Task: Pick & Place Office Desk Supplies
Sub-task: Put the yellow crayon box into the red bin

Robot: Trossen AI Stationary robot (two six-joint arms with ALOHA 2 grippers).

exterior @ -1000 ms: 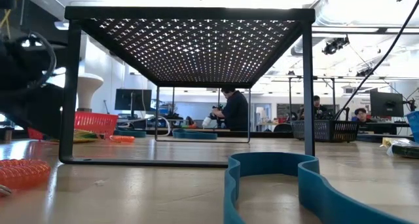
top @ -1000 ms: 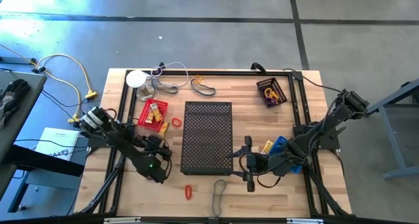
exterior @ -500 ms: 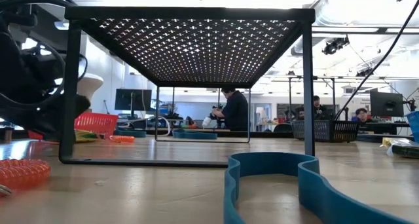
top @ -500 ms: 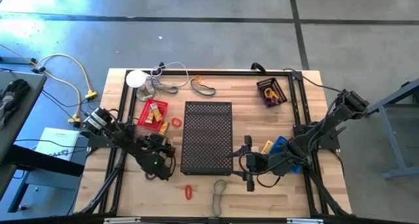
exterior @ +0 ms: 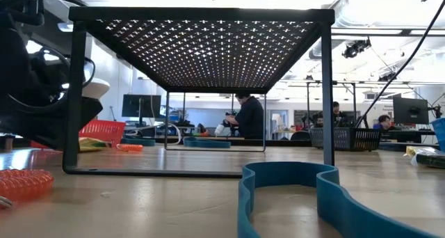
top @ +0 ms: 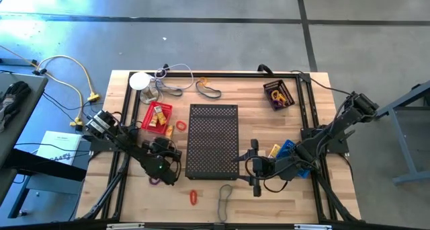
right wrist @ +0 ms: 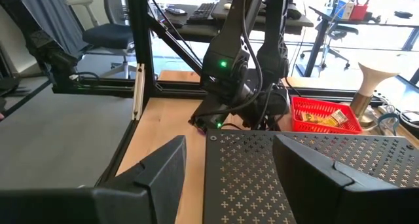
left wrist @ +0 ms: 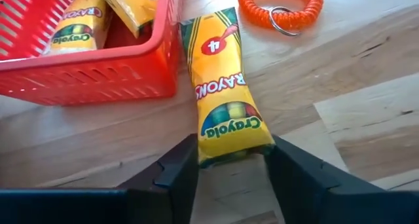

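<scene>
Since a second ago the left gripper (left wrist: 229, 168) has moved down beside the red basket (left wrist: 98, 70) and narrowed around a glossy yellow crayon pack (left wrist: 226, 96), one finger at each side of its near end; the pack lies on the wood just beside the basket's ribbed plastic wall. A coiled orange loop (left wrist: 281, 4) sits at the upper right. The right gripper (right wrist: 229, 178) hangs wide and empty beside the perforated black metal shelf (right wrist: 308, 178). In the high view the pack is visible beside the basket.
</scene>
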